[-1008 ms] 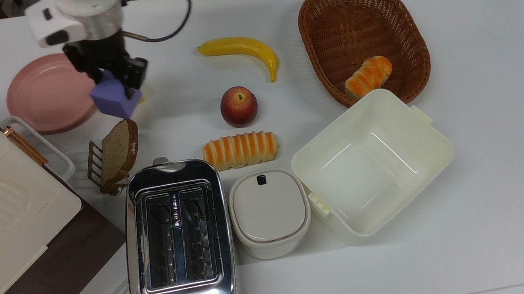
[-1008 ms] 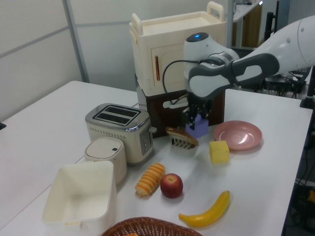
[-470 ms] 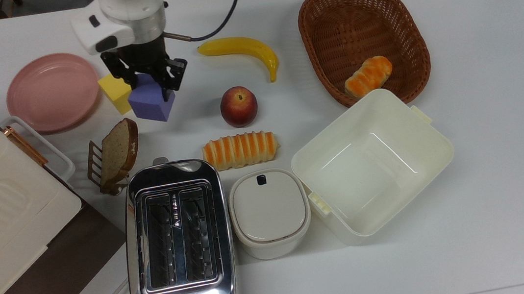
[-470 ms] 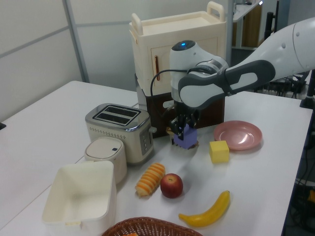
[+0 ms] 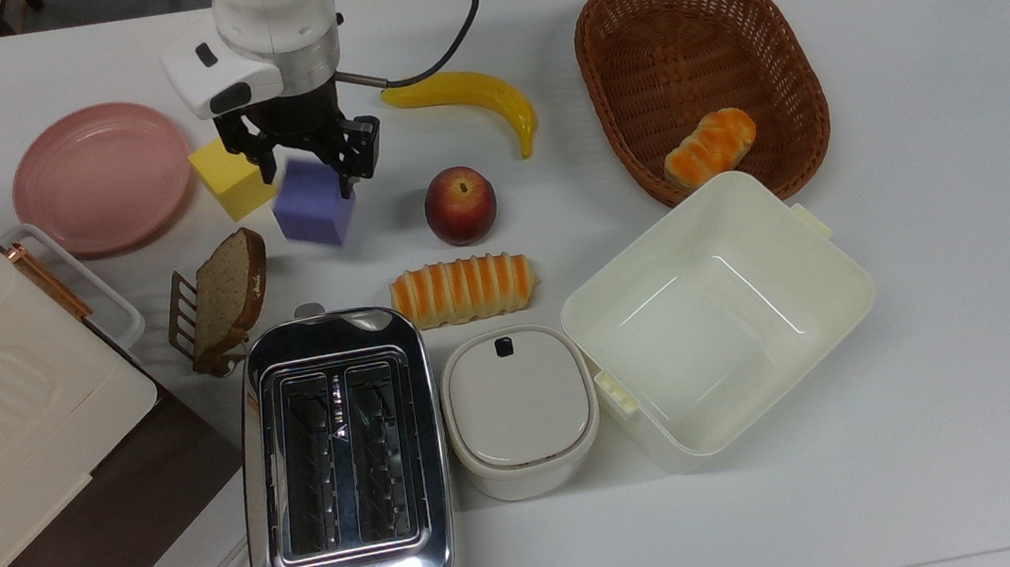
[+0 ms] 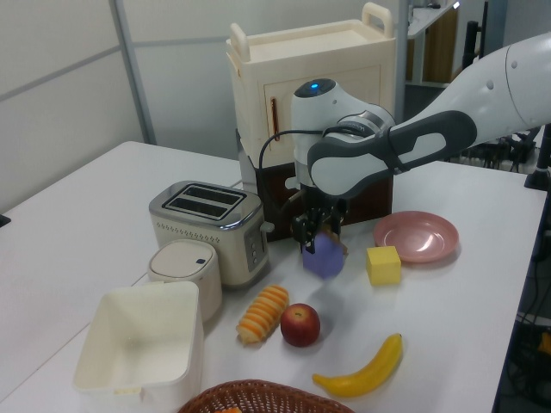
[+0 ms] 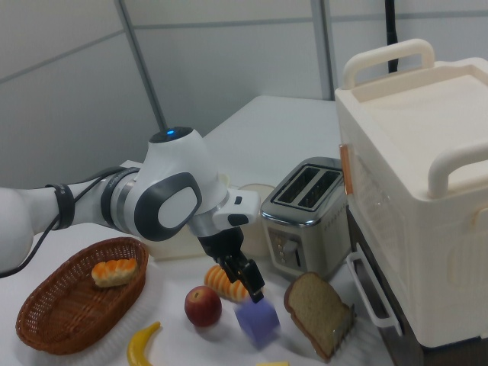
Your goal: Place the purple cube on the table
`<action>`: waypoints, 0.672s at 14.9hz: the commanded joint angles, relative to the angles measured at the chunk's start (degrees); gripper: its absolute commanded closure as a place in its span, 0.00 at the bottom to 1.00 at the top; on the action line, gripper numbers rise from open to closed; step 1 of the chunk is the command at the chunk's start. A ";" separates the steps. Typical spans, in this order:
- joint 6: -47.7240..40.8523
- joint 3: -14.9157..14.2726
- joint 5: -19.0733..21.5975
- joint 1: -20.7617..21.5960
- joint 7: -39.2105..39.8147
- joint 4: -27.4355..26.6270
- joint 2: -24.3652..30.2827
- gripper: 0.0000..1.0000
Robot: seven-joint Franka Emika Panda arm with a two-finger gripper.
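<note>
purple cube (image 5: 316, 215) below parted hand (image 5: 308, 161)

purple cube (image 5: 315, 214) released, claw (image 5: 307, 161) opened

The toaster (image 5: 343, 473) is mirror-bright polished metal, and the basket (image 5: 700, 71) is rough brown wicker. The purple cube (image 5: 315, 214) and yellow cube (image 5: 231, 178) look matt and foam-like, while the open tub (image 5: 718, 321) and lidded pot (image 5: 519, 410) are smooth, faintly glossy cream plastic. The table (image 5: 941, 272) is smooth plain white, and the plate (image 5: 101, 177) has a glossy pink finish.
</note>
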State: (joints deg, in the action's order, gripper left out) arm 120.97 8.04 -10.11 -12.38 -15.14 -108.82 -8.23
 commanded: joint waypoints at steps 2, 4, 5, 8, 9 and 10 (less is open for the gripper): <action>-3.37 -0.13 -0.44 0.52 -1.73 0.45 0.94 0.00; -3.63 -0.05 -0.53 0.60 -1.82 0.88 1.72 0.00; -6.33 -0.05 -0.53 0.60 -1.82 2.80 2.51 0.00; -22.30 1.78 -0.18 0.60 -1.56 12.37 3.05 0.00; -25.92 3.71 0.52 0.60 -1.64 14.92 3.31 0.00; -28.05 4.78 1.66 0.69 -1.64 16.08 4.36 0.00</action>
State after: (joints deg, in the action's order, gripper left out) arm 102.64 9.22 -9.97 -12.41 -15.44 -98.88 -6.12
